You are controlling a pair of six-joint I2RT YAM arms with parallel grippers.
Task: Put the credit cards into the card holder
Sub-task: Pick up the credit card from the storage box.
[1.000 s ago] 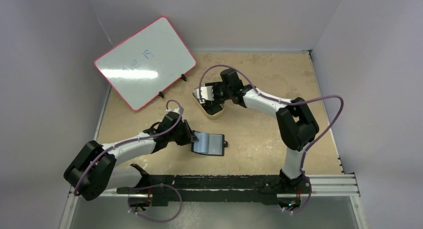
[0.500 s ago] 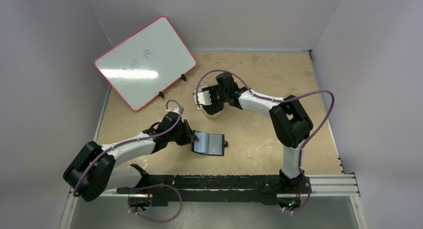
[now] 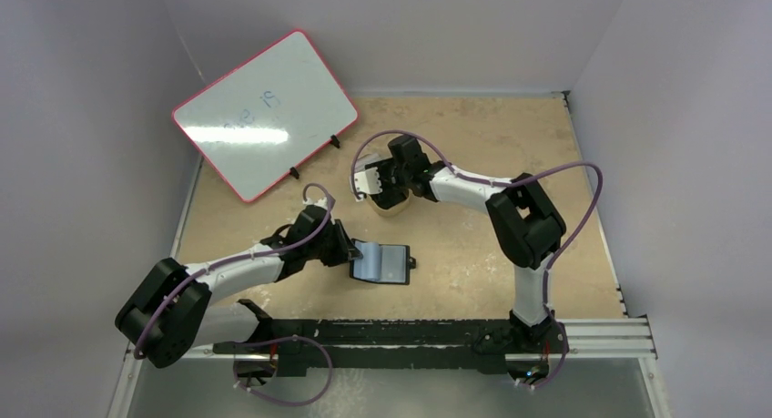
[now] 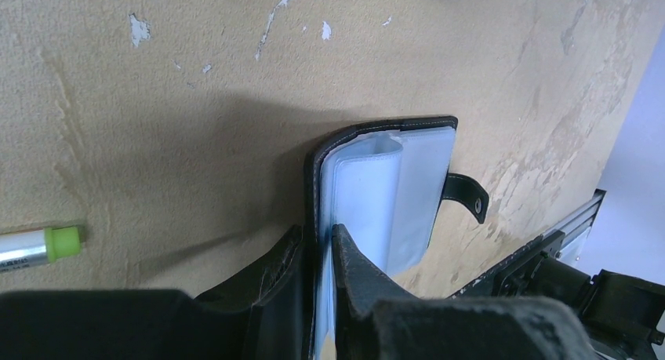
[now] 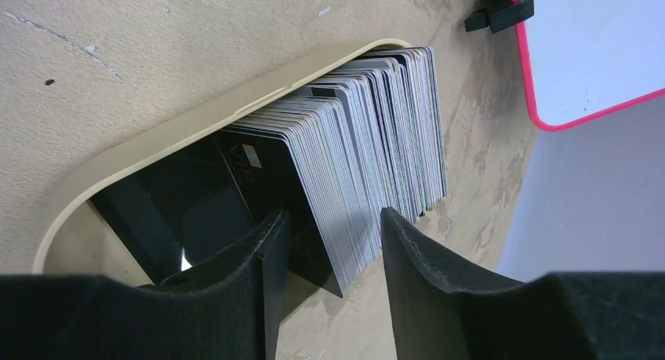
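Note:
The card holder (image 3: 384, 261) is a black wallet lying open on the table, bluish-grey inside, snap tab (image 4: 466, 197) to the right. My left gripper (image 3: 350, 253) is shut on its left cover edge (image 4: 323, 246). The credit cards (image 5: 368, 140), a whitish-grey stack, stand on edge in a tan oval tin (image 5: 180, 140). My right gripper (image 5: 333, 215) is open, its fingers on either side of the near end of the stack without pinching it. In the top view it (image 3: 371, 181) sits over the tin (image 3: 393, 209).
A red-framed whiteboard (image 3: 264, 113) leans on stands at the back left; its corner shows in the right wrist view (image 5: 596, 46). A silver pen with a green band (image 4: 39, 248) lies left of the wallet. The black rail (image 3: 410, 331) runs along the near edge.
My right gripper has come down a little over the tin and the cards. My left gripper and the wallet have not moved.

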